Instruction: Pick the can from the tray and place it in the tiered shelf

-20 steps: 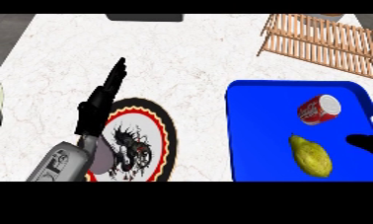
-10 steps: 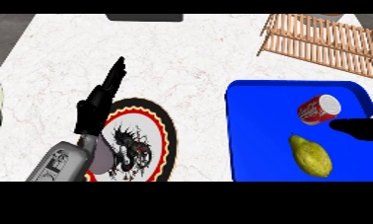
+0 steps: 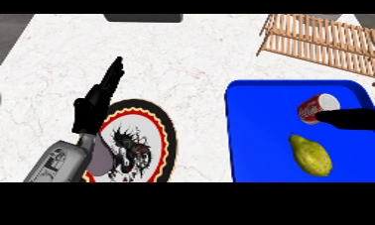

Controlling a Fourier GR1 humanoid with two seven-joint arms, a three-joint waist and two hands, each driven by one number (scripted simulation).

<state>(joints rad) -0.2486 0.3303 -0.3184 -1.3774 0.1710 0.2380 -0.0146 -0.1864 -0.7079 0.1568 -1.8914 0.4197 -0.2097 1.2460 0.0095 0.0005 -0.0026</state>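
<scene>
The can [image 3: 317, 108] stands upright in the tray [image 3: 256, 120], near its right edge. So the right hand [image 3: 353, 118], just beside it, suits the grasp. Open or closed, we cannot tell. The left hand [image 3: 89, 110] rests above the plate [image 3: 162, 137], fingers [image 3: 113, 73] straight; we judge it unneeded.

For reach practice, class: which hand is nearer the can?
Right. The right hand is beside the can; the left hand is far left, by the plate.
</scene>
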